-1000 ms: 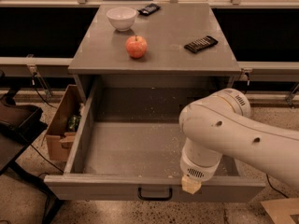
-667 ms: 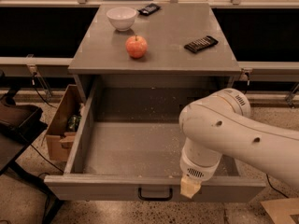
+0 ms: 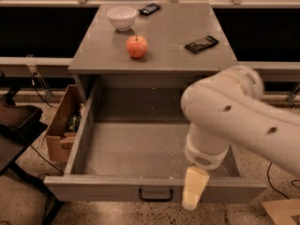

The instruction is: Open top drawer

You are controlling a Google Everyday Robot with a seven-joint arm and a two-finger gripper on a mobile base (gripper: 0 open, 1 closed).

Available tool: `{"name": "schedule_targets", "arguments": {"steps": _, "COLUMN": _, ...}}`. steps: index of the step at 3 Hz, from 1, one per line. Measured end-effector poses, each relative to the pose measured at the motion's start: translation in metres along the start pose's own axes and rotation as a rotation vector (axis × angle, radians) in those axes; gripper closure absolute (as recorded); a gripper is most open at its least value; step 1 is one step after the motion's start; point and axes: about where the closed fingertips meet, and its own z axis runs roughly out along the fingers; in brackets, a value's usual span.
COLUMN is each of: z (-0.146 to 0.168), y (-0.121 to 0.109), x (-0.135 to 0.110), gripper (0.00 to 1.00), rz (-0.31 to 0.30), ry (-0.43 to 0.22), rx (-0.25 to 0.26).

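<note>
Grey top drawer (image 3: pixel 131 149) stands open; tool (image 3: pixel 194 191) over its front edge, right of handle (image 3: pixel 155 197); tool's spread: cannot tell.

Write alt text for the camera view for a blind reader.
The top drawer is pulled wide open, showing its grey interior. The gripper hangs at the drawer front, just right of the handle. An apple and a white bowl sit on the cabinet top.

My gripper (image 3: pixel 193 191) hangs at five o'clock, across the front wall of the top drawer (image 3: pixel 103 190), which stands open; its dark handle (image 3: pixel 155 196) lies at nine o'clock of me. An apple (image 3: pixel 136 46) sits at twelve o'clock.
</note>
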Motion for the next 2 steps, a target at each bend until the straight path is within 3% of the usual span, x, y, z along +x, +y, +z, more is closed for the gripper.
{"name": "schedule_targets", "arguments": {"steps": 1, "z": -0.09, "y": -0.017, "x": 0.019, "gripper": 0.0, "rz": -0.024, "ry": -0.005, "rx": 0.092}}
{"name": "schedule_targets", "arguments": {"steps": 2, "z": -0.182, "y": -0.04, "x": 0.076, "gripper": 0.0, "rz": -0.01, "ry": 0.008, "rx": 0.11}}
